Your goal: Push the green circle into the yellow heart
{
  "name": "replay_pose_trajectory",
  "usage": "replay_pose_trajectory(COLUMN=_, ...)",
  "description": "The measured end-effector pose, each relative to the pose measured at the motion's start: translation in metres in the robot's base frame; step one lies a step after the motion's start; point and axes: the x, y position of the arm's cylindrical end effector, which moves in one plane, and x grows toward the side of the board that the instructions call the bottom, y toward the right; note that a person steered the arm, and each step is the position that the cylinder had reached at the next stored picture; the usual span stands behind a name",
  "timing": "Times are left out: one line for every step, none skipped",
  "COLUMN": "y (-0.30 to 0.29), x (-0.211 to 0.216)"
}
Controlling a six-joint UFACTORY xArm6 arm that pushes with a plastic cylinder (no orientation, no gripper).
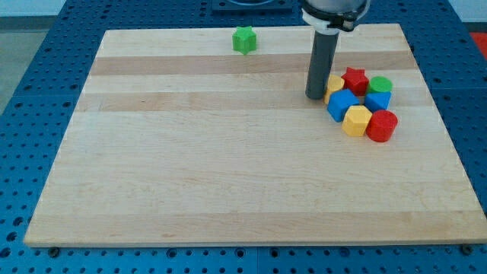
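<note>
camera view, read from the near edge outward, with every place given relative to the red star: the wooden board lies bare at the view's bottom. nearest in the cluster, a red cylinder and a yellow hexagon are seen below the star. a blue block sits just below and to the view's left of it, and a second blue block below and to its right. the green circle is found just to the star's right, touching or nearly so. the yellow heart is largely hidden just to the star's left. my tip is planted at the heart's left edge, so the star is between tip and circle. a green star lies far off to the upper left.

no jaws are carried (only a rod), so nothing is grasped or released.

the approach step is judged unfinished: the tip is on the wrong side. the next move calls for a detour round the cluster to the circle's right, then a push leftward; the star in between is likely to be shoved too.
</note>
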Motion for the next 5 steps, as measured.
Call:
replay_pose_trajectory(y=0.000, x=0.000)
replay_pose_trajectory(y=-0.008, x=-0.001)
replay_pose_trajectory(y=-0.037, x=-0.008)
replay_pose_trajectory(y=-0.047, x=-0.018)
replay_pose_trajectory(y=-0.047, x=-0.053)
